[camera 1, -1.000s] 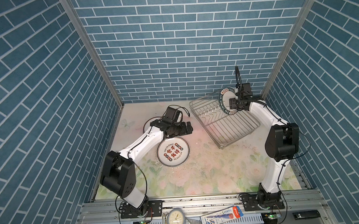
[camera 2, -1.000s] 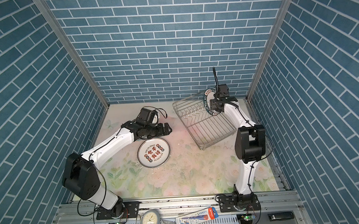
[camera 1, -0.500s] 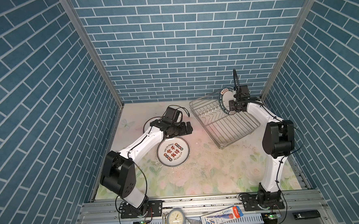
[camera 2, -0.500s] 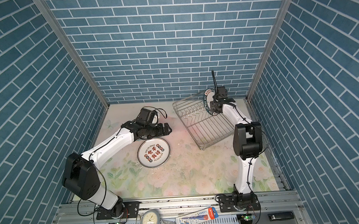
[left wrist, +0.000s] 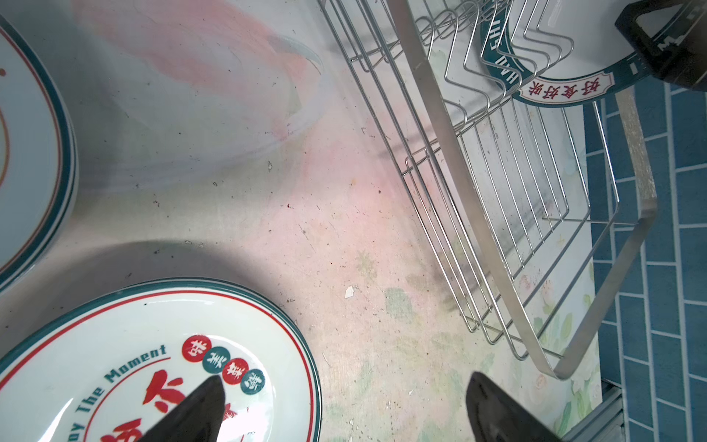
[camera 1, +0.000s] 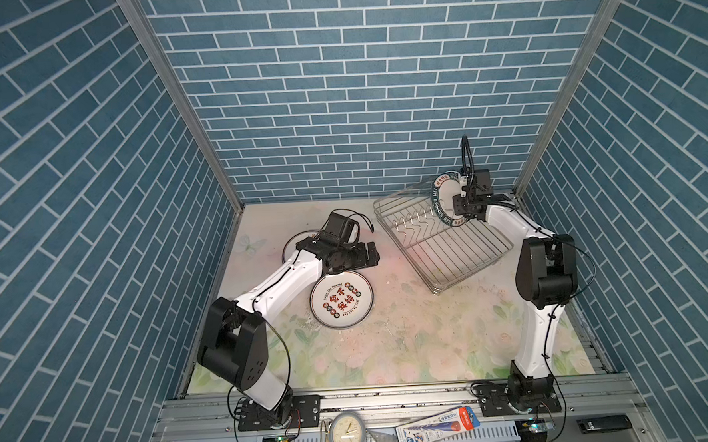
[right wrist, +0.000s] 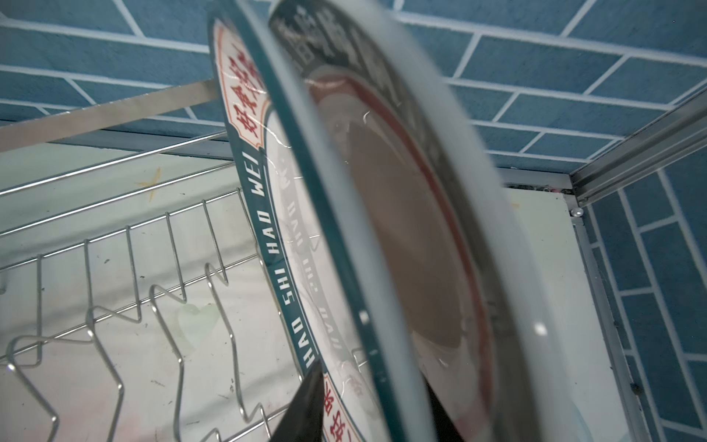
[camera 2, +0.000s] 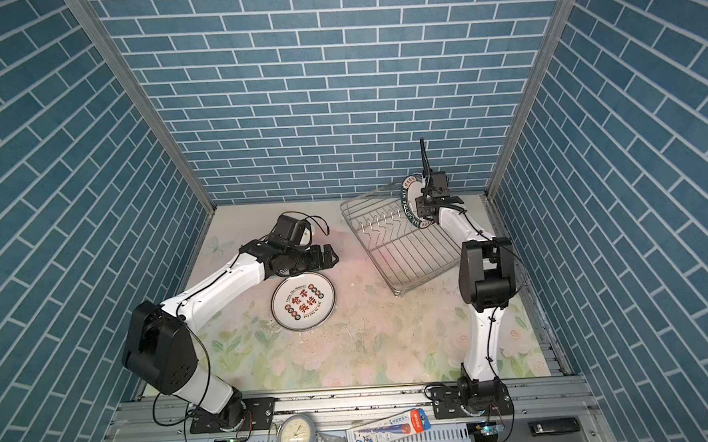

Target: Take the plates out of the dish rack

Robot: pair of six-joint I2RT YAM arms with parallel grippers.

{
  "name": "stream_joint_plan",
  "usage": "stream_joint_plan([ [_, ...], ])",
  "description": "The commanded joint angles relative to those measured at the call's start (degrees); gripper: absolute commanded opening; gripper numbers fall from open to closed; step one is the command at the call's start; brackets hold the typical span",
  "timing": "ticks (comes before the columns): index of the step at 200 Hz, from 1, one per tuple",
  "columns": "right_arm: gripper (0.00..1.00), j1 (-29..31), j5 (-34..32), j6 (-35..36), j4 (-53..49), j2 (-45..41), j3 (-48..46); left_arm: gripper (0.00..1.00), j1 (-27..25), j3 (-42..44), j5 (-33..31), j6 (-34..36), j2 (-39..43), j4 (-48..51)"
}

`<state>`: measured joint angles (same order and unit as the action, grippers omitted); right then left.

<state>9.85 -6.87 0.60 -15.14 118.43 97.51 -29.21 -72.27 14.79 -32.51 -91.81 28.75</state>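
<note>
Right wrist view: right gripper [right wrist: 371,382] straddled the rim of a standing plate [right wrist: 428,214], one dark finger [right wrist: 302,413] on each side, jaws narrow. You couldn't tell from it whether the pads were actually clamped, so call that grip unconfirmed. A lettered plate [right wrist: 264,214] stood just beside it, close enough that one finger may have sat between the two. In both top views the pair stood in the prongs [camera 1: 410,221] at the far end of the dish rack [camera 1: 449,246], near the back wall; the other prongs looked bare.

Left gripper [camera 1: 366,256] was spread wide and held nothing, hanging above the table [camera 1: 392,344] over the edge of the red-character plate [camera 1: 342,299] that lay flat. A stack [left wrist: 34,153] lay beside it, under that arm.

Handling, my read: glazed ceramic, rigid, fairly heavy for a rim pinch, slick, chip-prone. You'd have wanted the pads well down over the rim, not on the lip, and at the plate's highest point so it hung straight. Lift needed to go straight up along the prongs; any sideways tilt risked knocking the neighbour or levering on the wire. Firm squeeze, slow pull: a slip there meant ceramic dropping onto steel.
</note>
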Motion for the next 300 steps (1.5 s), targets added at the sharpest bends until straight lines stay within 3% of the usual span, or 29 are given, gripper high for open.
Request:
stream_joint_plan([
  [1,0.31,-0.05,0.13,2.41,2.09,1.08,-2.62,0.99,0.27,0.89,0.32,0.75,0.58,-0.11],
  [84,0.17,-0.29,2.57,4.2,8.09,-0.22,-6.99,0.99,0.53,1.66,0.81,0.86,0.84,-0.72],
  [145,0.15,-0.35,2.7,4.32,7.94,-0.3,-7.72,0.99,0.55,2.34,0.86,0.72,1.4,-1.06],
  [160,0.03,-0.34,2.57,4.17,7.42,-0.7,-7.93,0.99,0.55,2.07,1.11,0.73,1.02,-1.23],
  [300,0.0,-0.33,2.79,2.04,8.1,-10.62,-15.65,0.99,0.59,2.11,1.42,0.61,0.77,-1.6],
])
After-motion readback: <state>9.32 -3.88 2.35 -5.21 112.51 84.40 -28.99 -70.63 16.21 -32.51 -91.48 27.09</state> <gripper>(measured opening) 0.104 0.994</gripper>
